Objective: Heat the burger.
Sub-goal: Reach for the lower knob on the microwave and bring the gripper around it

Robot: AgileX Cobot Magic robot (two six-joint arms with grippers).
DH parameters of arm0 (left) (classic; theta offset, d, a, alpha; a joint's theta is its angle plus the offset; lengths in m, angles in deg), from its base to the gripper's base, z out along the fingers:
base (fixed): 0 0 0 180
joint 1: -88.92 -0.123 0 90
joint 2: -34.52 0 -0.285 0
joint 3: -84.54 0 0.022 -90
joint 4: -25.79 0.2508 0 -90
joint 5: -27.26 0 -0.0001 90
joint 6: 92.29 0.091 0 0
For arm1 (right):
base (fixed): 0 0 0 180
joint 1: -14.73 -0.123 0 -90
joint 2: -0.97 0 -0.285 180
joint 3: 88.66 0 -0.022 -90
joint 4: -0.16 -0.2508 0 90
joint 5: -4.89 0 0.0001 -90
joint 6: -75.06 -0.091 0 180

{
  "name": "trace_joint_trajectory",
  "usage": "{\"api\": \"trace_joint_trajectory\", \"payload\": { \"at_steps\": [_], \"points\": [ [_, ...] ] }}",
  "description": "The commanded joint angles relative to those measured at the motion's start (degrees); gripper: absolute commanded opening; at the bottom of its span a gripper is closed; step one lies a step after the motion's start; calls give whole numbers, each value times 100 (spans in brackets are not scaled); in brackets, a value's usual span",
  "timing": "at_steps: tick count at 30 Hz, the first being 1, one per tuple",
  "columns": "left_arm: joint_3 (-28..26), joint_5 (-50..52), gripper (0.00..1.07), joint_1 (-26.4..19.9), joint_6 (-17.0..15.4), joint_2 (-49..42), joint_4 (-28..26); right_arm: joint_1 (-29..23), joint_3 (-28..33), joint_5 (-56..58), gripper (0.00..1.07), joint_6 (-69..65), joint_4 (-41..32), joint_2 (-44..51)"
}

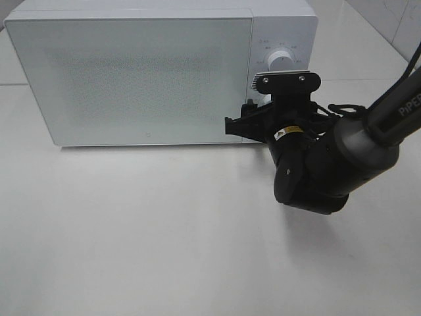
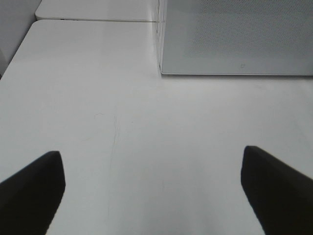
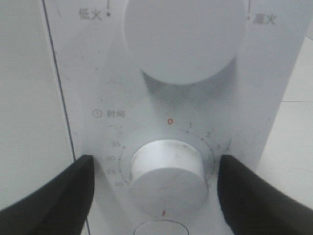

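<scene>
The burger is out of view. A white microwave (image 1: 131, 72) stands at the back of the table with its door closed. My right gripper (image 1: 253, 113) is up against the microwave's control panel. In the right wrist view the right gripper (image 3: 155, 196) is open, one black finger (image 3: 54, 196) on each side of the lower timer knob (image 3: 168, 171), with a small gap on both sides. The bigger power knob (image 3: 183, 39) sits above it. My left gripper (image 2: 151, 191) is open over the bare table, holding nothing, and does not show in the exterior high view.
The microwave's front lower corner (image 2: 234, 34) lies ahead of the left gripper. The white table (image 1: 131, 230) stretches in front of the microwave. The right arm (image 1: 342, 158) reaches in from the right edge.
</scene>
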Motion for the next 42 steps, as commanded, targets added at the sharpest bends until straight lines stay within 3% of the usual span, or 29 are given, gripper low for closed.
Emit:
{"api": "trace_joint_trajectory", "payload": {
  "at_steps": [1, 3, 4, 7, 9, 25, 42],
  "points": [
    [23, 29, 90, -6, 11, -138, -23, 86, -86, -281, 40, -23, 23, 17],
    [23, 29, 90, -6, 11, -138, -23, 86, -86, -281, 33, -23, 23, 17],
    [23, 29, 90, -6, 11, -138, -23, 86, -86, -281, 20, -23, 29, 17],
    [23, 29, 90, -6, 11, -138, -23, 86, -86, -281, 13, -23, 29, 17],
    [23, 29, 90, -6, 11, -138, -23, 86, -86, -281, 0, -23, 80, 17],
    [23, 29, 90, -6, 11, -138, -23, 80, -86, -430, 0, -722, 407, 17],
    [23, 29, 90, -6, 11, -138, -23, 86, -86, -235, 0, -4773, 1490, 17]
  ]
}}
